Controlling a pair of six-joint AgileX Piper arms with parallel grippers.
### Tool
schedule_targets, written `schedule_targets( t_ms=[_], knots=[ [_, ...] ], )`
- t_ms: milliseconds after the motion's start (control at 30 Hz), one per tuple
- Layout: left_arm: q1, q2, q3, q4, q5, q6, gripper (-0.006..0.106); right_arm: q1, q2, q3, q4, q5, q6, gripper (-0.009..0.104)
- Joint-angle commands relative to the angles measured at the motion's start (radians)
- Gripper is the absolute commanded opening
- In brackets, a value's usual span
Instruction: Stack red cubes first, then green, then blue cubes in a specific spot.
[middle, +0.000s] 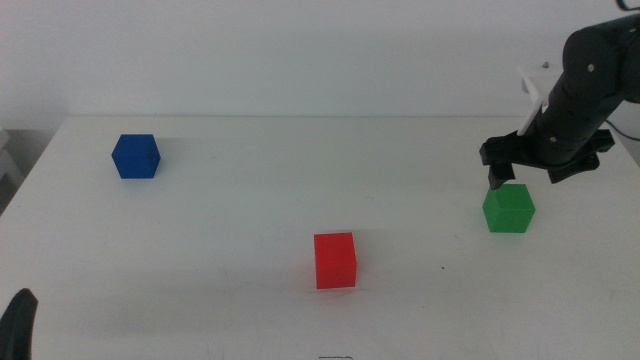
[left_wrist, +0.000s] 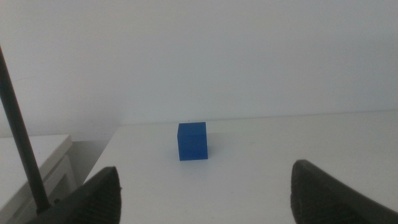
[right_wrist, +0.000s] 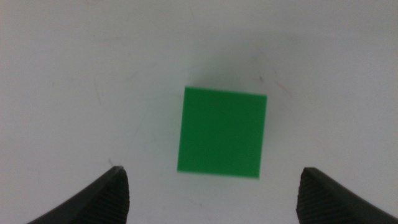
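The red cube (middle: 335, 260) sits on the white table near the front centre. At the right rests the green cube (middle: 509, 209), and my right gripper (middle: 512, 180) hovers just above it, open, pointing down. The right wrist view looks straight down on the green cube (right_wrist: 222, 132), which lies ahead of and between the spread jaws of that right gripper (right_wrist: 211, 196). The blue cube (middle: 135, 156) stands at the far left. My left gripper (left_wrist: 205, 199) waits high at the front left, open, facing the blue cube (left_wrist: 192, 140) from a distance.
The white table (middle: 250, 200) ends at a far edge against a pale wall. A dark thin rod (left_wrist: 22, 137) and a lower white ledge (left_wrist: 37, 155) show in the left wrist view beside the table's left edge.
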Motion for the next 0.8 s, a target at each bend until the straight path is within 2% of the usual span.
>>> schedule_targets(
  t_ms=[0, 633, 767],
  knots=[
    [-0.002, -0.013, -0.002, -0.012, -0.080, -0.007, 0.094, -0.007, -0.030, -0.033, -0.030, -0.057, -0.005, 0.073],
    [-0.002, -0.013, -0.002, -0.012, -0.080, -0.007, 0.094, -0.039, 0.094, -0.033, -0.032, -0.143, -0.001, 0.072],
    [-0.002, -0.013, -0.002, -0.012, -0.080, -0.007, 0.094, -0.045, 0.112, -0.033, -0.026, -0.145, -0.001, 0.062]
  ],
)
